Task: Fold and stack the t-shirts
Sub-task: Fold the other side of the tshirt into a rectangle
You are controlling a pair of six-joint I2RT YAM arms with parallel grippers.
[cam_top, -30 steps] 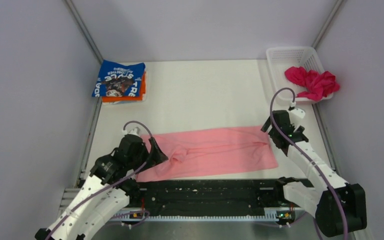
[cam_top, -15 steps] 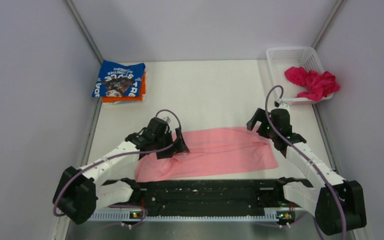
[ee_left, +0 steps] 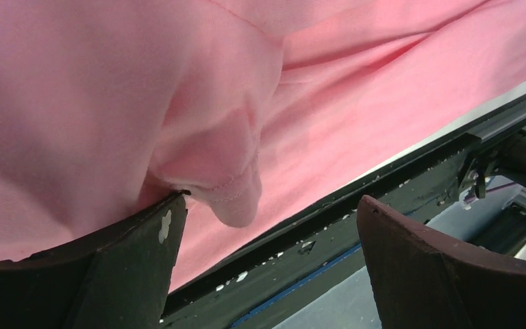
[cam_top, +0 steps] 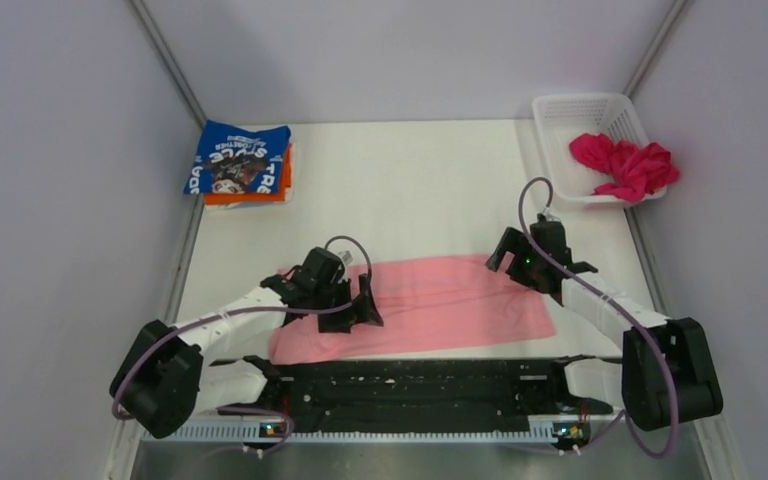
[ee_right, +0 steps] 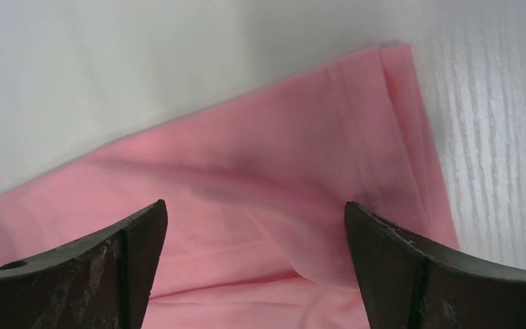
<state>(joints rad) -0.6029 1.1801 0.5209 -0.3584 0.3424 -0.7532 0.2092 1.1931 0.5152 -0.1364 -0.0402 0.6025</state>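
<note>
At six o'clock, left gripper (cam_top: 362,306) and right gripper (cam_top: 505,253) shift inward over the pink shirt (cam_top: 460,300), wide open, empty, fold next.

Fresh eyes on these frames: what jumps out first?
A light pink t-shirt lies spread across the near middle of the table, the left gripper open over its left end, the right gripper open at its far right corner. A magenta shirt sits crumpled in the white basket far right; a folded blue shirt tops an orange shirt far left.
</note>
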